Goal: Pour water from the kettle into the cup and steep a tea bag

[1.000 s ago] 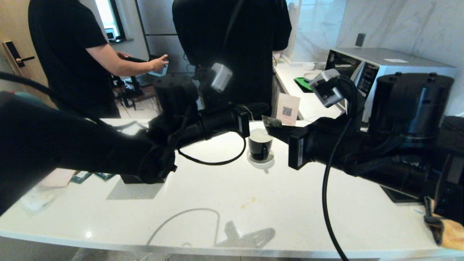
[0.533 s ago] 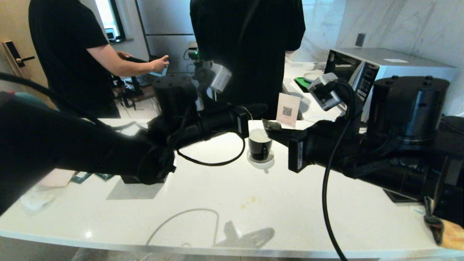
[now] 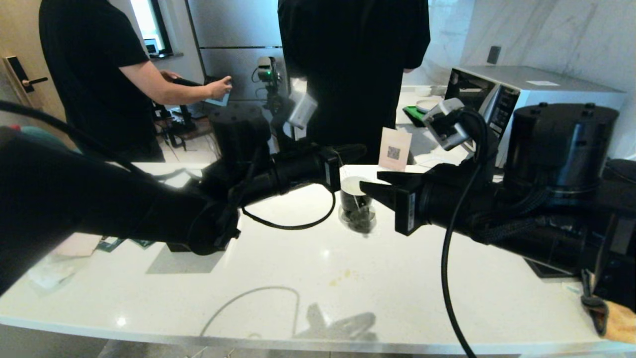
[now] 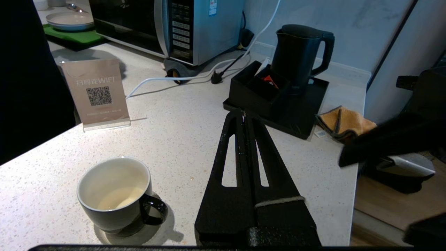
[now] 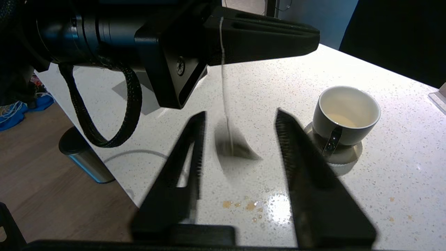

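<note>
Head view: left gripper (image 3: 355,149) clamped tight on the tea-bag string (image 3: 348,186), tips just above and to the left of the cup (image 3: 356,201). Tea bag (image 3: 358,215) dangling low in front of the cup wall, blurred, evidently swinging, not inside. Right gripper (image 3: 370,181) level, just right of the cup, jaws spread and empty. Cup and saucer (image 3: 362,226) mid-counter (image 3: 318,268); two people standing beyond the far edge.

Left wrist view: fingers pressed together with no gap. Cup (image 4: 115,193) with a little pale liquid at the bottom. Kettle (image 4: 300,55) well apart to the far right, parked on its black tray (image 4: 313,104), beside the microwave (image 4: 181,28).

Right wrist view: string (image 5: 223,76) hanging from the left jaws, bag (image 5: 232,148) blurred between the parted right fingers (image 5: 188,153), touching neither; cup (image 5: 346,116) off to one side.

Step in hand, as judged: lowering the bag into the cup. Best to wait for the swing to settle, then shift the left gripper over the cup's mouth, lower steadily, keep the string pinched, and keep the right jaws away from the rim.
</note>
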`<state>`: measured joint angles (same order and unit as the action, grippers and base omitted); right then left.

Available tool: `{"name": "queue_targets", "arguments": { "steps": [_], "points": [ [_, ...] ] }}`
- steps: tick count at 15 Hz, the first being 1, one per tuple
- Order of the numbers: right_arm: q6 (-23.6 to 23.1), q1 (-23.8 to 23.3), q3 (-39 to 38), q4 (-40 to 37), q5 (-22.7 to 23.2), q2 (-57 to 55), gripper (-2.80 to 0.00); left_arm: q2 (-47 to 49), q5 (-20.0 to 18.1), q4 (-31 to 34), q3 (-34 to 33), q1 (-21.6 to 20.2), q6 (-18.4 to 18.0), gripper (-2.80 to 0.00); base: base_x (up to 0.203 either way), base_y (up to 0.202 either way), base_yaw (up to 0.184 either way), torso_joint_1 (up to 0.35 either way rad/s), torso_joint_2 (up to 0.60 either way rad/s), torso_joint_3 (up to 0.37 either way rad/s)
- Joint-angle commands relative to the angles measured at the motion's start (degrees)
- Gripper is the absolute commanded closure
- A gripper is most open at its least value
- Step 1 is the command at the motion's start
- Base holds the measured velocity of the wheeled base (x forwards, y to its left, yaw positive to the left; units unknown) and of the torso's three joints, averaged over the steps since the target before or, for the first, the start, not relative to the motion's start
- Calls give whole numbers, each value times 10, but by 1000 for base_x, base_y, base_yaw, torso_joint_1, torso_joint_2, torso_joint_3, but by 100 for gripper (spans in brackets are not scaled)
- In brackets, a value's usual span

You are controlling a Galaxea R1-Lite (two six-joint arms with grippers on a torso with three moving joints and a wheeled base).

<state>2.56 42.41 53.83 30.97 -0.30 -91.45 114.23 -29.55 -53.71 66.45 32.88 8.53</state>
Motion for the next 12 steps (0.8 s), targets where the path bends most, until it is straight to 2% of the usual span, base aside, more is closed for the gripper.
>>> {"name": "queue_targets", "arguments": {
  "steps": [1,5,7,10,12],
  "points": [
    [0,0,0,1,-1,3,-280,-1,-2,-3,0,0,1,0,0,0,0,0,0,0],
    [-2,0,1,1,-16,10,-280,-3,-1,-3,0,0,1,0,0,0,0,0,0,0],
    [-4,0,6,3,-74,6,-280,-5,0,-4,-4,0,1,0,0,0,0,0,0,0],
    [-5,-1,8,3,-120,15,-280,-8,0,-8,-12,1,1,0,0,0,0,0,0,0],
    [-5,-3,7,3,-170,23,-280,-12,1,-9,-21,1,1,0,0,0,0,0,0,0]
  ]
}}
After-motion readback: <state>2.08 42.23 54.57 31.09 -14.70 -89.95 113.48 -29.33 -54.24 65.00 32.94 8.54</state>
